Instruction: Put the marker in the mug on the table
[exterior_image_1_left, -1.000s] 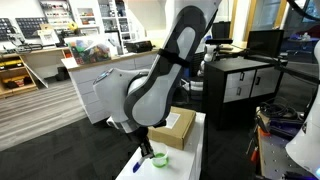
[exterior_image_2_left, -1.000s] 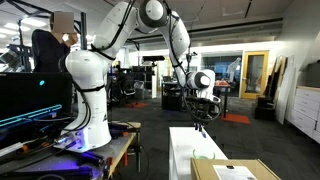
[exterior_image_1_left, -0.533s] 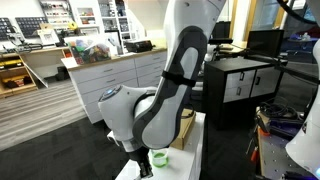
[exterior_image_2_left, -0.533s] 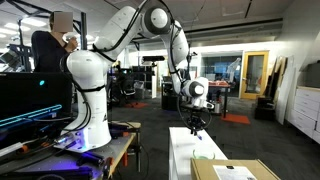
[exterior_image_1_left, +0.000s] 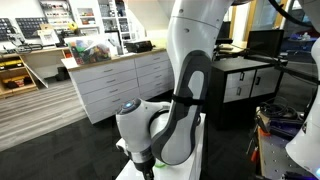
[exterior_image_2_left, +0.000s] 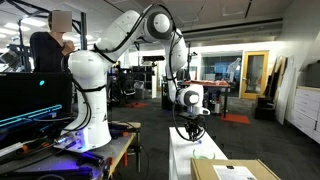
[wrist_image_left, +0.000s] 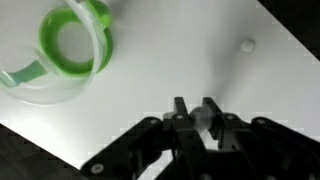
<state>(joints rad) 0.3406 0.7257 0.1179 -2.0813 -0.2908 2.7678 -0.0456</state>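
In the wrist view the mug (wrist_image_left: 70, 40), small and clear with a green base, stands on the white table (wrist_image_left: 200, 50) at the upper left. My gripper (wrist_image_left: 194, 108) is low over the table, to the right of the mug and apart from it. Its fingertips are drawn together on a small grey rounded thing that looks like the marker (wrist_image_left: 198, 117) seen end-on. In both exterior views the gripper (exterior_image_1_left: 147, 172) (exterior_image_2_left: 190, 133) hangs just above the table (exterior_image_2_left: 183, 152). The arm hides the mug in an exterior view.
The table's edge runs across the lower left of the wrist view, with dark floor (wrist_image_left: 30, 150) beyond. A flat cardboard box (exterior_image_2_left: 235, 170) lies on the table. A white drawer cabinet (exterior_image_1_left: 110, 85) and a black-and-white cabinet (exterior_image_1_left: 240, 85) stand behind. A person (exterior_image_2_left: 45, 50) stands nearby.
The arm has come down and towards the table's near end. The gripper went from beside the mug to low over the table, and the arm now covers the mug and the box.
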